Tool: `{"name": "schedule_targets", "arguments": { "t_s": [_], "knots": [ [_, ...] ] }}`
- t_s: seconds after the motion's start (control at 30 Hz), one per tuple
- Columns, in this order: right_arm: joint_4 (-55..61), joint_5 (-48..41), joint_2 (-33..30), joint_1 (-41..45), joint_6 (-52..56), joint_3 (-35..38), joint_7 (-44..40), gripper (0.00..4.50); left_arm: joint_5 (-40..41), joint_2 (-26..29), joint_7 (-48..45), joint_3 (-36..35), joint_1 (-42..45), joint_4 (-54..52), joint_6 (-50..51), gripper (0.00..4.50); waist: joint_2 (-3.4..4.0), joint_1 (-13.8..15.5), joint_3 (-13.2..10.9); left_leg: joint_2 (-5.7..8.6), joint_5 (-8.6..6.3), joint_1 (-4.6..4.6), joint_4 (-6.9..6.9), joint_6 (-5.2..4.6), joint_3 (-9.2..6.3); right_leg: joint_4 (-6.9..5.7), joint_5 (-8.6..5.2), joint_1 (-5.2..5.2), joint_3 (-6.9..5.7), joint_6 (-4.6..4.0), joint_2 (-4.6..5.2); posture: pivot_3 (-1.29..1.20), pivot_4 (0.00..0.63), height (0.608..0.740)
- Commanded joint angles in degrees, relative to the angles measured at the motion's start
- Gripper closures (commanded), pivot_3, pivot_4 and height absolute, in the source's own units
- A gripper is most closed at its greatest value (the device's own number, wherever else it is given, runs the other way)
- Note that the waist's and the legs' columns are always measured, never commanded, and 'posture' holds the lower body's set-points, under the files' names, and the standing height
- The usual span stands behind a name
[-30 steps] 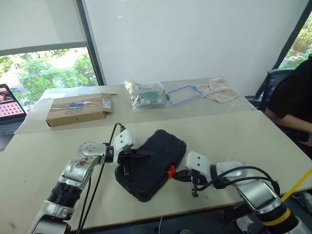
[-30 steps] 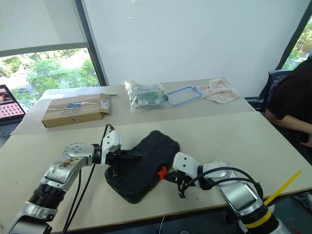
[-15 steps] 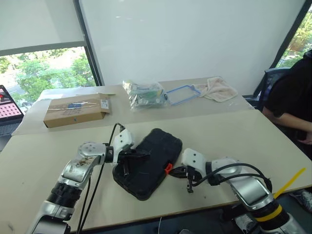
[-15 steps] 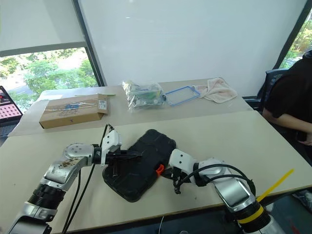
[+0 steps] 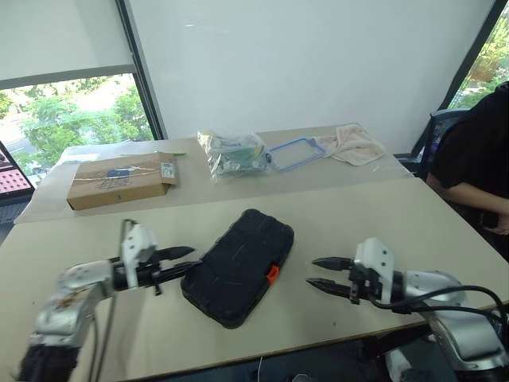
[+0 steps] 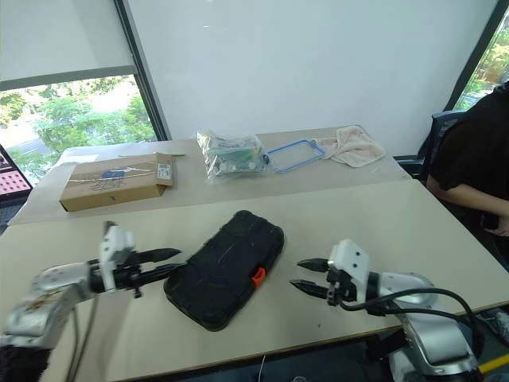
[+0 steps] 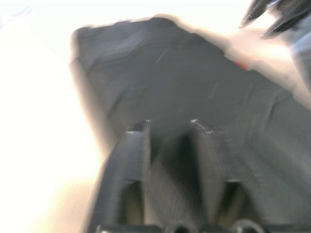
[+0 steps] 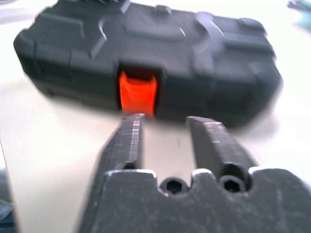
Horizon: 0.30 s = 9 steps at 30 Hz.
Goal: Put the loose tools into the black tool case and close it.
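Observation:
The black tool case (image 5: 238,267) lies shut on the near table, its orange latch (image 5: 272,275) on the side facing my right gripper. My left gripper (image 5: 181,260) hovers just off the case's left edge, fingers apart and holding nothing. My right gripper (image 5: 318,272) stands open a short way right of the latch and points at it. In the right wrist view the latch (image 8: 138,92) shows just beyond the spread fingertips (image 8: 131,121). The left wrist view looks over the case lid (image 7: 194,87). The loose tools are out of view.
On the far table lie a brown cardboard box (image 5: 119,179), a clear plastic bag of items (image 5: 236,153), a blue frame (image 5: 296,153) and a crumpled cloth (image 5: 355,145). A person in black (image 5: 473,159) sits at the right edge.
Both grippers have drawn back from the case, the left one to the left and the right one to the right, and both have opened. The case lies where it was.

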<state>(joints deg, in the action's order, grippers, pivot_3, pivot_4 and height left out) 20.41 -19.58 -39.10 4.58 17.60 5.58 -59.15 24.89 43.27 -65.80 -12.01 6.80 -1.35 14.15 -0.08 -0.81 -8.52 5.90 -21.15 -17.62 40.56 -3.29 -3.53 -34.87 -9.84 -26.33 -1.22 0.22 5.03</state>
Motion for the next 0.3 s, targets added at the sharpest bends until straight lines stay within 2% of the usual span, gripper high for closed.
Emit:
{"name": "schedule_targets", "arguments": {
  "t_s": [0.03, 0.13, 0.2, 0.3],
  "knots": [
    [-5.9, -1.6, -1.7, -2.6, -14.2, 5.8, -6.2, 0.99, -1.1, 1.9, 1.6, -7.0, -9.4, -2.1, -3.0, 1.18, -0.01, 0.1, -0.1, 0.04, -0.01, 0.04, -0.02, -0.02, 0.01, 0.01, 0.00, 0.03, 0.03, 0.01, -0.01, 0.00, 0.150, 0.740],
    [-11.1, -1.6, -3.3, -3.7, -18.4, 7.2, -8.8, 0.00, -2.4, 1.8, 2.7, -10.7, -17.2, -2.9, -6.6, 0.04, -0.18, 0.3, -0.2, 0.03, -0.04, 0.05, -0.02, -0.06, 0.01, 0.04, -0.01, 0.06, 0.03, 0.02, -0.11, 0.00, 0.150, 0.740],
    [-14.1, -1.6, -3.5, -3.1, -20.7, 7.4, -9.5, 0.00, -2.9, 0.2, 3.7, -12.9, -21.7, -3.0, -9.9, 0.04, -0.27, 1.0, -0.2, 0.02, -0.04, 0.04, -0.02, -0.07, 0.01, 0.05, -0.01, 0.06, 0.07, 0.01, -0.09, 0.00, 0.150, 0.740],
    [-17.2, -0.4, -3.2, -2.1, -25.0, 7.0, -9.4, 0.00, -3.2, -0.9, 5.4, -13.3, -23.6, -4.1, -11.4, 0.04, -0.28, 1.1, -0.2, 0.00, -0.04, 0.04, -0.02, -0.07, 0.02, 0.06, 0.00, 0.11, 0.29, 0.01, 0.08, 0.00, 0.150, 0.740]
  ]
}}
